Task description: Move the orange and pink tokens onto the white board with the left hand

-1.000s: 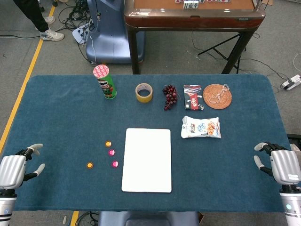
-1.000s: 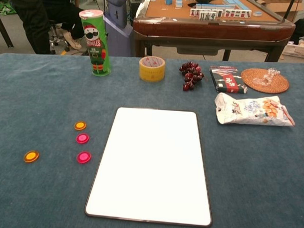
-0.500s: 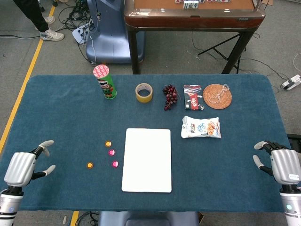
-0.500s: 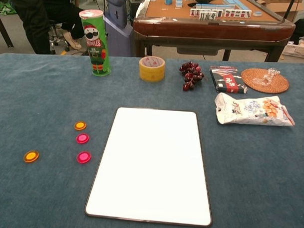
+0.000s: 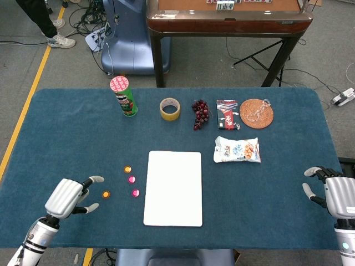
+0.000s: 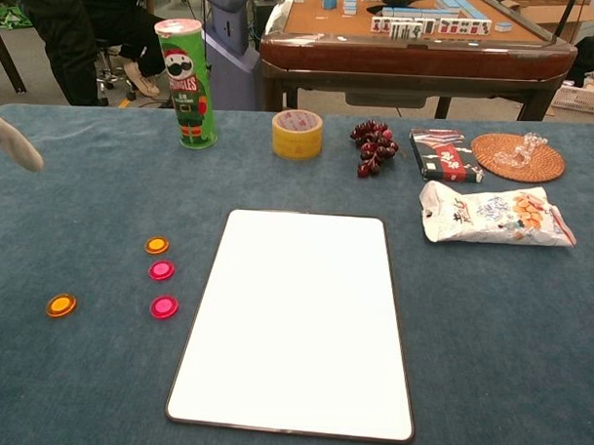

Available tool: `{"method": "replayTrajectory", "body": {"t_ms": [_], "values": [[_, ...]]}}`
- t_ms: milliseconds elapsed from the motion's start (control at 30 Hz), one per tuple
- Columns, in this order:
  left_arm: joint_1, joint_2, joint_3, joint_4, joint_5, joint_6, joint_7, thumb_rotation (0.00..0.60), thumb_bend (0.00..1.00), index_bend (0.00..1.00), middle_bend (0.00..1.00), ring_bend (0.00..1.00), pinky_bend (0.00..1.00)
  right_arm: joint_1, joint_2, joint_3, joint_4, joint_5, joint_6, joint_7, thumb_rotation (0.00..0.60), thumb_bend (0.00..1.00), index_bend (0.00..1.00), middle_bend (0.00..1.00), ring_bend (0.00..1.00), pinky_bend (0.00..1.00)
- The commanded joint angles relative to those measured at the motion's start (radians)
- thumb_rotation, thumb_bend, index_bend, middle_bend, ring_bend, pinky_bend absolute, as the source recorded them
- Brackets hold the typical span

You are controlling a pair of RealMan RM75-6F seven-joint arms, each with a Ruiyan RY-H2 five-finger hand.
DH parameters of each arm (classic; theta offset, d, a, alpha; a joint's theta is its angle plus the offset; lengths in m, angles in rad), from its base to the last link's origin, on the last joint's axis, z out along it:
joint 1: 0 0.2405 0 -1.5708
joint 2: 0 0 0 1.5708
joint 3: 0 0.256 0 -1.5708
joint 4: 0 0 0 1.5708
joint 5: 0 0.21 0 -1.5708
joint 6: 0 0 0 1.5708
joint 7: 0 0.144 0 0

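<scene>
Two orange tokens (image 5: 127, 169) (image 5: 106, 194) and two pink tokens (image 5: 131, 179) (image 5: 135, 193) lie on the blue table left of the white board (image 5: 173, 188). In the chest view the orange tokens (image 6: 157, 245) (image 6: 61, 305) and pink tokens (image 6: 161, 269) (image 6: 164, 307) sit left of the board (image 6: 298, 320). My left hand (image 5: 69, 197) hovers open just left of the nearer orange token, holding nothing; only a fingertip (image 6: 17, 144) shows in the chest view. My right hand (image 5: 336, 194) hovers open at the table's right edge.
Along the far side stand a Pringles can (image 5: 123, 96), a tape roll (image 5: 170, 108), grapes (image 5: 200, 113), a small packet (image 5: 227, 114) and a woven coaster (image 5: 256, 113). A snack bag (image 5: 237, 150) lies right of the board. A wooden table (image 5: 227, 19) stands beyond.
My left hand has moved right from the table's left edge toward the nearer orange token. The right hand has barely shifted. Tokens and board have not moved.
</scene>
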Motion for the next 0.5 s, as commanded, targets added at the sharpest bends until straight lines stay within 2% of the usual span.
{"method": "replayTrajectory", "body": {"t_ms": [33,267,500], "values": [[-0.038,-0.022,-0.001,-0.012,-0.016,-0.059,0.018,0.600,0.12,0.41,1.00,1.00,1.00,-0.002,-0.001,-0.002,0.003,-0.001,0.001,0.005,0.600,0.25,0.47,0.50,0.50,0.61],[-0.092,-0.080,-0.004,-0.018,-0.092,-0.166,0.088,0.600,0.12,0.42,1.00,1.00,1.00,-0.007,-0.005,0.003,0.014,0.007,0.006,0.026,0.600,0.25,0.47,0.50,0.50,0.61],[-0.114,-0.134,0.004,0.009,-0.143,-0.208,0.150,0.600,0.12,0.44,1.00,1.00,1.00,-0.006,-0.010,0.002,0.028,0.009,0.000,0.037,0.600,0.25,0.47,0.50,0.50,0.61]]}}
